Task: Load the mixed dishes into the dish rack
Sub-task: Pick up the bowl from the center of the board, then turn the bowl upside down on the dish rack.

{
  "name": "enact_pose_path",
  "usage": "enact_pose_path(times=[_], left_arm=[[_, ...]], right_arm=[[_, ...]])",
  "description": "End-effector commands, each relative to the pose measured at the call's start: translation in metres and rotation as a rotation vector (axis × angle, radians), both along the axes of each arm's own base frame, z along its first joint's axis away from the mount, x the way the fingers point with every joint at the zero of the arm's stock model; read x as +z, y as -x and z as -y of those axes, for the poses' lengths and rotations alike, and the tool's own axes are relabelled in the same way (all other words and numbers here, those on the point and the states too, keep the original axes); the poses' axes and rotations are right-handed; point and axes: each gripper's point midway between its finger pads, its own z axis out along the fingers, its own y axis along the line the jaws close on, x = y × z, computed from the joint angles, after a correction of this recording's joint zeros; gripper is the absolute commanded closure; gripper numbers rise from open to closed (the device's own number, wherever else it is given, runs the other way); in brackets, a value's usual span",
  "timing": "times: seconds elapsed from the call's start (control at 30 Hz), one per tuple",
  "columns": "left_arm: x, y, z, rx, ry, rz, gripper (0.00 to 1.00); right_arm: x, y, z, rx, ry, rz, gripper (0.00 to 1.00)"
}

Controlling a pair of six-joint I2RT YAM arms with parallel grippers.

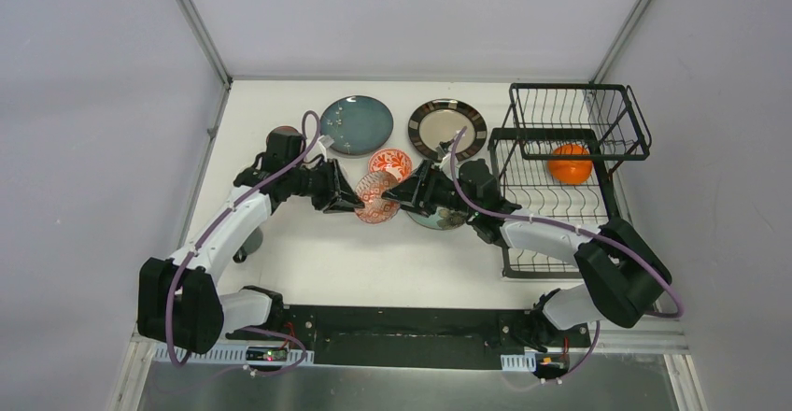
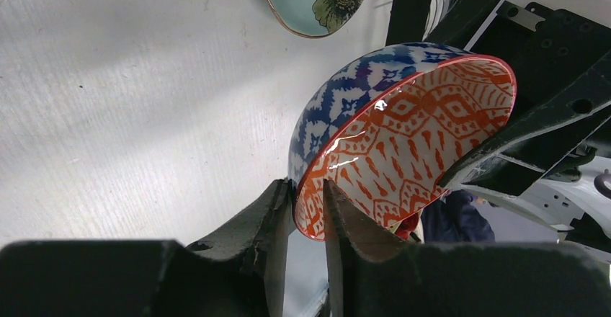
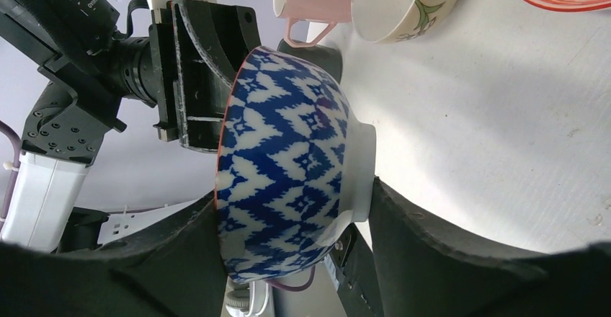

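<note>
A small bowl, red-patterned inside and blue-patterned outside, hangs on edge above the table between both grippers. My left gripper straddles the bowl at its rim, jaws slightly parted, one finger outside and one inside. My right gripper is shut on the same bowl, one finger on the rim and one on the foot. The dish rack at the right holds an orange bowl. A teal plate, a dark-rimmed plate and a small red bowl lie behind.
The mint flower plate lies on the table partly under my right arm. A pink cup and a white bowl stand beyond the left arm in the right wrist view. Walls close in the table's left and back.
</note>
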Motion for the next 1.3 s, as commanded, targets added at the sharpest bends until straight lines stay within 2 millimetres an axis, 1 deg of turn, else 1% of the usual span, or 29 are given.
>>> enact_pose_path(times=[0.0, 0.13, 0.27, 0.3, 0.37, 0.53, 0.57, 0.6, 0.63, 0.7, 0.73, 0.8, 0.93, 1.17, 1.27], left_arm=[[0.026, -0.008, 0.009, -0.049, 0.051, 0.093, 0.74], [0.025, -0.006, 0.008, -0.053, 0.045, 0.092, 0.59], [0.024, -0.005, 0.005, -0.053, 0.020, 0.101, 0.48], [0.025, -0.006, 0.005, -0.057, 0.016, 0.104, 0.40], [0.028, -0.006, 0.004, -0.065, 0.005, 0.115, 0.32], [0.035, -0.010, 0.000, -0.073, -0.041, 0.153, 0.16], [0.036, -0.011, -0.002, -0.076, -0.056, 0.162, 0.08], [0.036, -0.012, -0.004, -0.078, -0.078, 0.168, 0.02], [0.036, -0.013, -0.007, -0.079, -0.102, 0.174, 0.01], [0.036, -0.014, -0.012, -0.085, -0.148, 0.180, 0.01], [0.036, -0.015, -0.014, -0.088, -0.167, 0.189, 0.01], [0.035, -0.017, -0.019, -0.090, -0.206, 0.207, 0.01], [0.033, -0.019, -0.025, -0.082, -0.252, 0.228, 0.01], [0.023, -0.016, -0.027, -0.094, -0.265, 0.214, 0.01], [0.019, -0.014, -0.029, -0.091, -0.275, 0.208, 0.01]], right_arm=[[0.036, -0.005, -0.004, -0.019, -0.080, 0.079, 0.46], [0.032, -0.007, 0.002, -0.048, -0.070, 0.075, 0.45], [0.031, -0.014, 0.013, -0.092, -0.051, 0.078, 0.45], [0.032, -0.016, 0.017, -0.108, -0.046, 0.083, 0.45], [0.032, -0.020, 0.027, -0.144, -0.030, 0.087, 0.45], [0.038, -0.026, 0.058, -0.239, 0.037, 0.120, 0.45], [0.040, -0.027, 0.066, -0.262, 0.055, 0.125, 0.45], [0.040, -0.028, 0.074, -0.287, 0.080, 0.130, 0.45], [0.036, -0.028, 0.085, -0.326, 0.128, 0.123, 0.44], [0.032, -0.028, 0.106, -0.392, 0.209, 0.121, 0.45], [0.037, -0.026, 0.117, -0.423, 0.234, 0.132, 0.45], [0.036, -0.023, 0.134, -0.477, 0.281, 0.132, 0.45], [0.038, -0.017, 0.162, -0.572, 0.346, 0.128, 0.45], [0.037, -0.006, 0.202, -0.688, 0.475, 0.107, 0.45], [0.034, -0.001, 0.224, -0.754, 0.554, 0.084, 0.45]])
